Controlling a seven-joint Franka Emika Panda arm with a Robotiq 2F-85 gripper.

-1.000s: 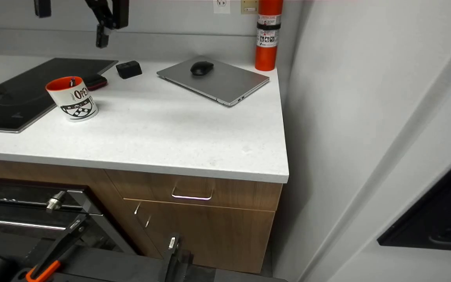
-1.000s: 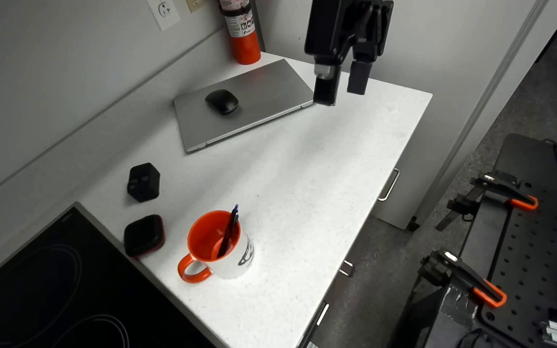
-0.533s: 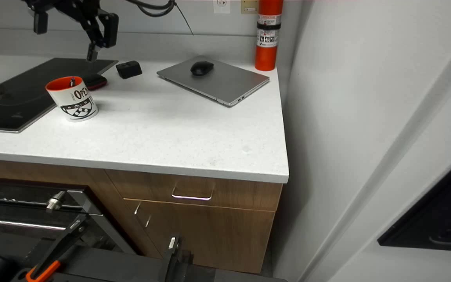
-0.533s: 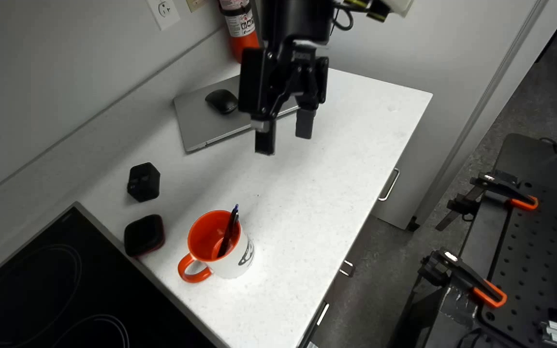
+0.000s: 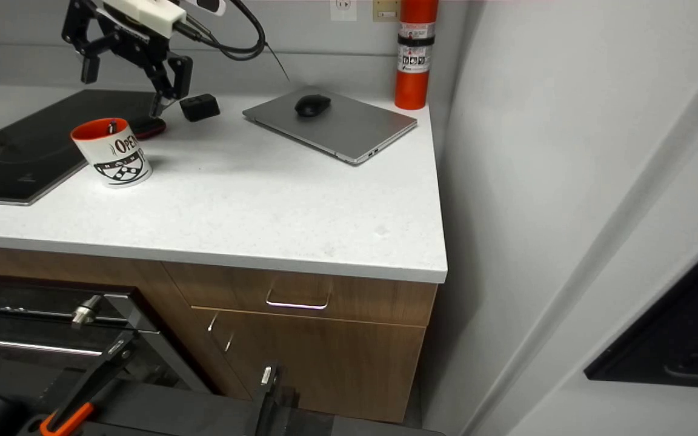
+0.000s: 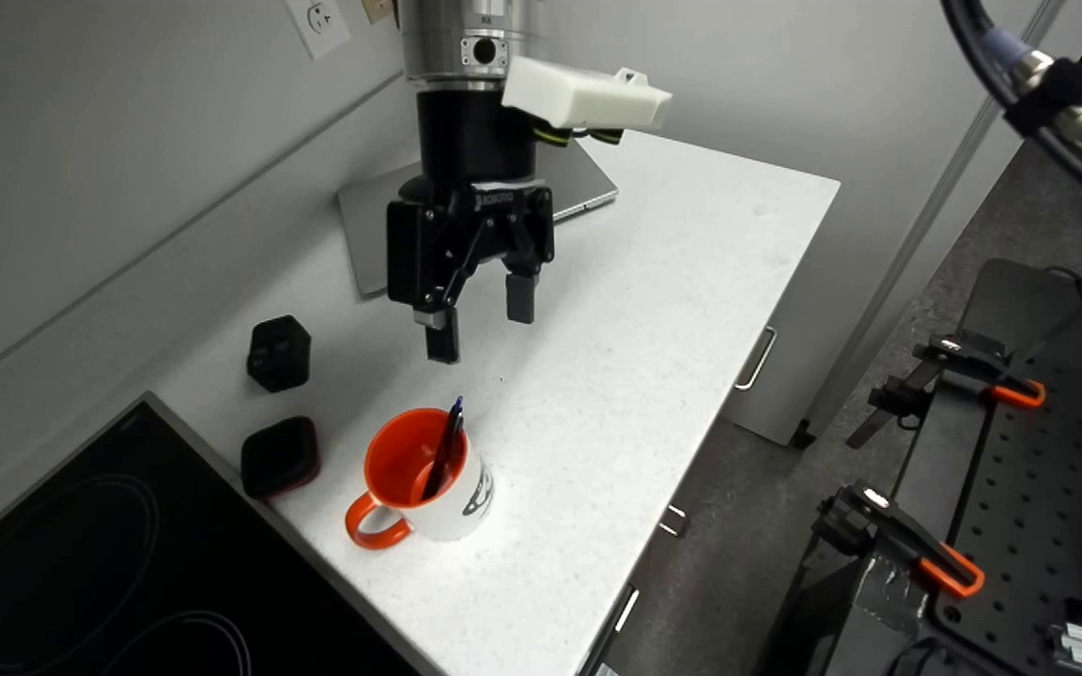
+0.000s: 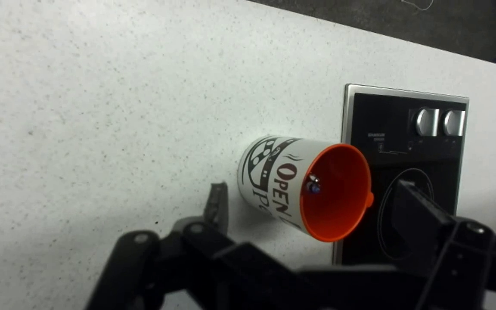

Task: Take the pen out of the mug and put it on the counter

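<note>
pen (image 6: 445, 455): we find it in the mug (image 5: 117, 158), leaning against the rim, its blue tip standing above; whether a second pen lies alongside, we cannot tell.
mug: upright on the counter (image 5: 264, 200), near the edge of the stove (image 6: 81, 563); white outside with dark emblem and lettering, red inside, its red handle (image 6: 381, 537) toward the stove.
gripper (image 6: 482, 322): released, its fingers (image 6: 443, 344) spread wide; we see it above the counter, near the mug and apart from it. In the wrist view the mug shows between the fingers, farther off.
stove: black glass with a metal frame; in the wrist view we make out two knobs (image 7: 425, 122).
case (image 6: 280, 458): black with a red edge, beside the stove; whether it touches the frame we cannot tell.
block (image 6: 279, 354): black, on the counter, near the case.
laptop (image 5: 343, 130): grey, closed, well apart from the mug; the mouse (image 5: 312, 105) rests on its lid.
extinguisher (image 5: 414, 88): red, at the back of the counter, near the laptop; its top is out of view.
</note>
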